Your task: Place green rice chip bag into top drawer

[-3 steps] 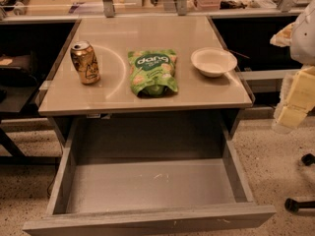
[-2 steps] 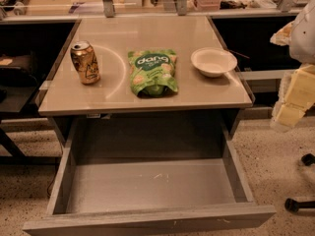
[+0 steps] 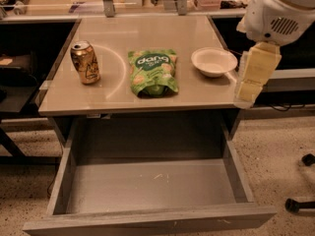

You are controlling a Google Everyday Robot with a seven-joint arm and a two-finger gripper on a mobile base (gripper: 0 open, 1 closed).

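Green rice chip bag [image 3: 152,73] is lying flat on the worktop [image 3: 147,28], near the front edge and roughly centred, lettering facing up. Gold drink can [image 3: 85,63] is standing upright to its left, apart from it. White bowl [image 3: 213,62] is sitting to its right, also apart and near the worktop's right edge. Top drawer [image 3: 152,186] is hanging pulled out below the worktop, its grey floor showing with nothing lying in it. Gripper [image 3: 253,75] is hanging at the right side of the view, just off the worktop's right edge, beside the bowl and under the white arm housing [image 3: 280,9]. Cannot tell whether the gripper is open or closed; it is sitting well apart from the bag and not touching it.
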